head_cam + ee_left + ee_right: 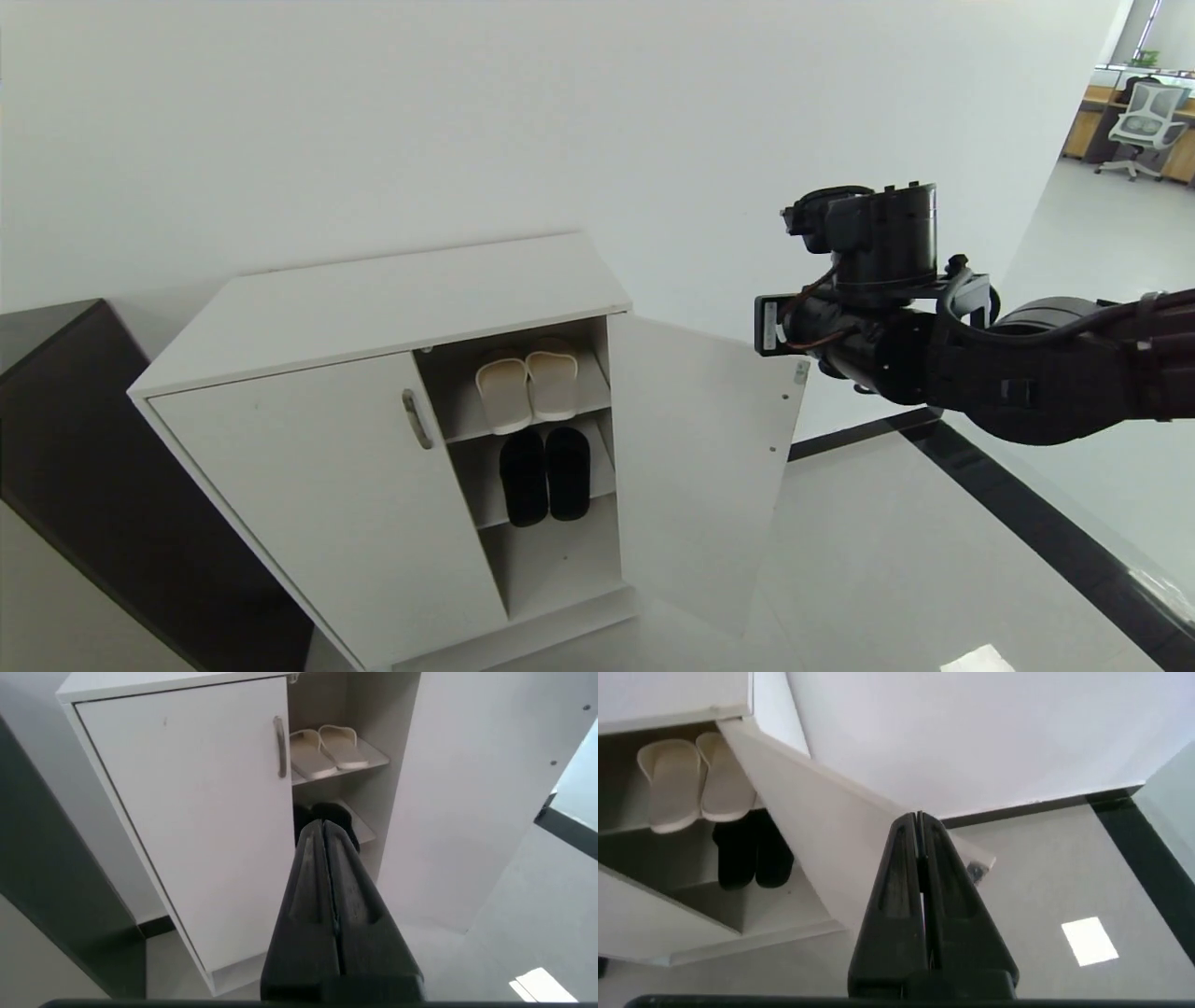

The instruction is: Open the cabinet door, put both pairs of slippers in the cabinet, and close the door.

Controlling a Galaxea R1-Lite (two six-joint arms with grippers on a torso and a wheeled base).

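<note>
Door (700,448) open, slippers (527,387) shelved; right gripper (920,819) beside — pinched

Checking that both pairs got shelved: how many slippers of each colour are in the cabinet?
Cream slippers: 2
Black slippers: 2
Total: 4
</note>
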